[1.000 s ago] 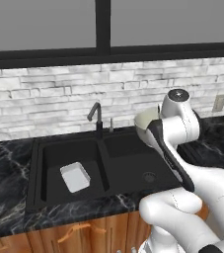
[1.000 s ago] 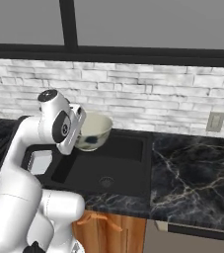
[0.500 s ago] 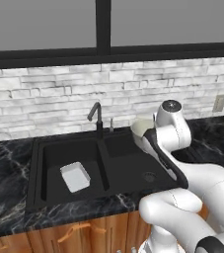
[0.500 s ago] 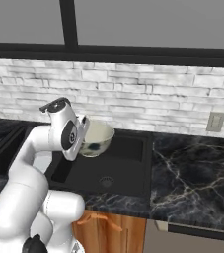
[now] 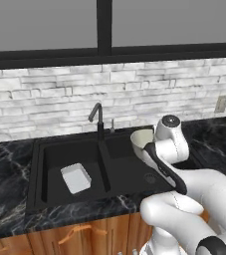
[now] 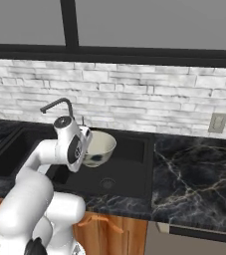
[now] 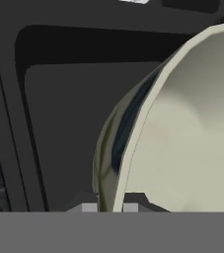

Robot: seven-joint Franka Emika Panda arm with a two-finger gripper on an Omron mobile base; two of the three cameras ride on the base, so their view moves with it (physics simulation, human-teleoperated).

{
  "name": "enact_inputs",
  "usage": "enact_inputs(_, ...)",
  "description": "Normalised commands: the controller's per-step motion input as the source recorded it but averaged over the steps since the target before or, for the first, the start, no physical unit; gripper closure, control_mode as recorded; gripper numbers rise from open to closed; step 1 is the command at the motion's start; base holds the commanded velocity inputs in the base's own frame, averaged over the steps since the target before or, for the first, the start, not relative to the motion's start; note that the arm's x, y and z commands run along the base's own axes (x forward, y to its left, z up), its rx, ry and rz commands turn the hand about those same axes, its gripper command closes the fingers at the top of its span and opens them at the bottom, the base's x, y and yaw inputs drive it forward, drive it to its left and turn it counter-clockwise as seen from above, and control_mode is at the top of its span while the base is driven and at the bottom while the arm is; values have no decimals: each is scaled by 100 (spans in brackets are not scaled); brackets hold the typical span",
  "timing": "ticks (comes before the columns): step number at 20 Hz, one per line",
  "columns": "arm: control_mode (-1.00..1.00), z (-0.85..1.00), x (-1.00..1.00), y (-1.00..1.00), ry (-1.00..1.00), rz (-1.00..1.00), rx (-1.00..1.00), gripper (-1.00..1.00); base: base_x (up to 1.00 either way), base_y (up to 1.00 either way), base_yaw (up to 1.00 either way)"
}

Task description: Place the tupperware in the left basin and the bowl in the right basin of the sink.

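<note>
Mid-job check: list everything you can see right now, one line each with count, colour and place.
tupperware: one, white, on the floor of the left basin.
bowl: one, cream, held by its rim above the right basin.
sink: one, matte black, two basins, set in the counter.
faucet: one, black, behind the divider.
counter: one, black marble, around the sink.
wall outlets: white, on the brick wall at right.
cabinet fronts: wood, below the counter.
gripper: one, jaws shut on the bowl's rim.
</note>
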Motion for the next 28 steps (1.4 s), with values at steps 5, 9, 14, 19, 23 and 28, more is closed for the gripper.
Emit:
enact_inputs(5,-100,-46,25,0,0,0,0,100,0,0,0)
enact_inputs(9,-100,-46,23,0,0,0,0,100,0,0,0)
enact_inputs(14,-100,-42,20,0,0,0,0,100,0,0,0)
enact_inputs(19,-100,-38,32,0,0,0,0,100,0,0,0)
enact_inputs(23,-100,-32,40,0,0,0,0,100,0,0,0)
enact_inputs(28,-100,-23,36,0,0,0,0,100,0,0,0)
